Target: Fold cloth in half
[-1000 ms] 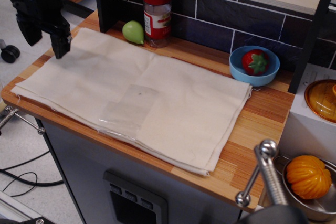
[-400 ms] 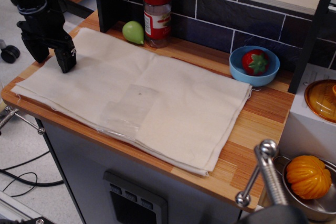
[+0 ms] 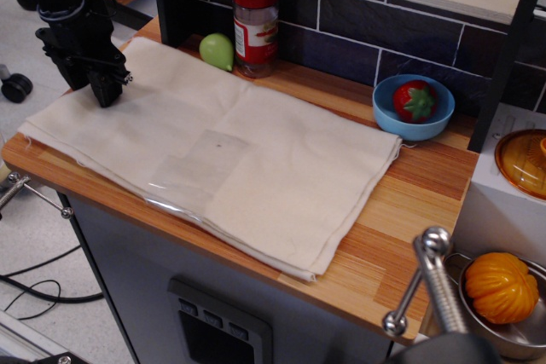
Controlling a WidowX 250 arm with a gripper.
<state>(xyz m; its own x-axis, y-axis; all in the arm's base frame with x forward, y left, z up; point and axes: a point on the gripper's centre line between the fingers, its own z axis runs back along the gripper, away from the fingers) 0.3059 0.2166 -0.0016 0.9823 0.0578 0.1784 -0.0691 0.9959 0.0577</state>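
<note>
The cream cloth (image 3: pixel 256 168) lies flat and layered across the wooden counter (image 3: pixel 418 210), with a shiny clear patch (image 3: pixel 194 168) near its middle. My black gripper (image 3: pixel 104 94) stands at the cloth's far left edge. Its fingers are drawn together, with the tips pressed down into the fabric. The tips hide the pinched spot. The cloth's back right corner lies just in front of the blue bowl (image 3: pixel 414 121).
A red-lidded jar (image 3: pixel 255 23) and a green fruit (image 3: pixel 217 52) stand behind the cloth at the dark tiled wall. The blue bowl holds a strawberry (image 3: pixel 415 100). At right are an orange lid (image 3: pixel 522 164), a metal handle (image 3: pixel 433 283) and an orange toy (image 3: pixel 501 287) in a pot.
The gripper has come down onto the cloth's left edge and its fingers have closed. The whole cloth has slid a little to the left, and its right edge and front corner have pulled in.
</note>
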